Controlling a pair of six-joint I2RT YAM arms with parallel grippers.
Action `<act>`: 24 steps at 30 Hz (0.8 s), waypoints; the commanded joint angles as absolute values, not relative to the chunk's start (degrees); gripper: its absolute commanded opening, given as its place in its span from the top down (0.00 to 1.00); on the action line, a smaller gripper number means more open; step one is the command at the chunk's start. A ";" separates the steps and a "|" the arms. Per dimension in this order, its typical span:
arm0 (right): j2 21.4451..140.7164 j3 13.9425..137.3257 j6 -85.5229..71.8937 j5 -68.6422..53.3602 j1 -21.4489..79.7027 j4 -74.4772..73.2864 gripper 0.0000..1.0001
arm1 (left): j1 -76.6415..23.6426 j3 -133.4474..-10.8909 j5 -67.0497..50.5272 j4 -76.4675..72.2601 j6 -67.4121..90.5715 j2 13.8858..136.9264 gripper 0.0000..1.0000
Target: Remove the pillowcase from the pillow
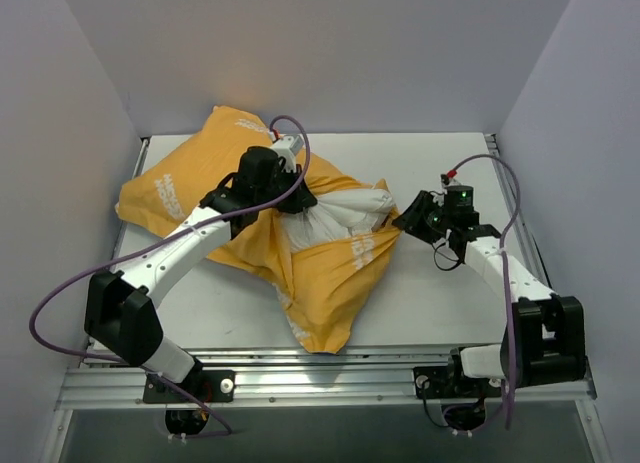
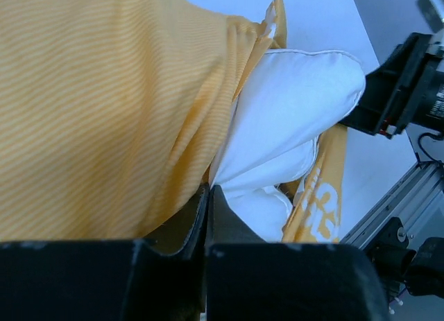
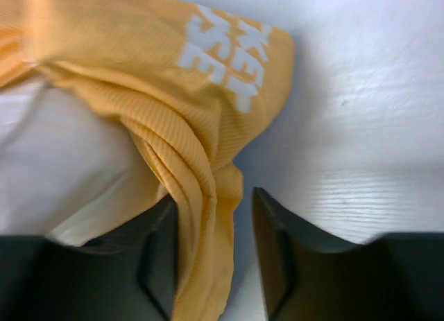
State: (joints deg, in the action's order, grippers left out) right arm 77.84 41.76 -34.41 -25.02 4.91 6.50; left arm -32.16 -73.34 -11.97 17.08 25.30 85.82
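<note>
The orange-yellow pillowcase (image 1: 190, 188) with white lettering lies rumpled across the table. The white pillow (image 1: 335, 221) bulges out of its opening toward the right. My left gripper (image 1: 292, 201) rests on the bundle at that opening. In the left wrist view its jaws (image 2: 208, 188) are pressed together on the white pillow, right where it meets the pillowcase. My right gripper (image 1: 408, 221) is at the pillow's right end. Its jaws (image 3: 214, 196) stand apart, and a loose fold of pillowcase (image 3: 173, 78) hangs between them against the left finger. The pillow (image 3: 62, 161) shows at left.
The white table (image 1: 440, 173) is bare to the right of the bundle and behind my right arm. Grey walls close it in at the back and both sides. An aluminium rail (image 1: 330, 378) runs along the near edge. My right arm's black wrist (image 2: 402, 92) shows in the left wrist view.
</note>
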 commanded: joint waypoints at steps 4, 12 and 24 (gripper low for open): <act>67.87 51.94 -27.51 -5.37 5.18 -8.08 0.41 | -31.55 -85.59 -3.95 13.62 22.94 91.31 0.82; 61.18 50.02 -37.34 3.51 20.72 -10.54 0.24 | -33.83 -86.93 -5.37 18.19 16.97 88.08 0.27; 62.66 39.56 -46.49 -3.42 27.25 -2.56 0.23 | -37.97 -70.67 4.92 27.59 11.34 70.41 0.13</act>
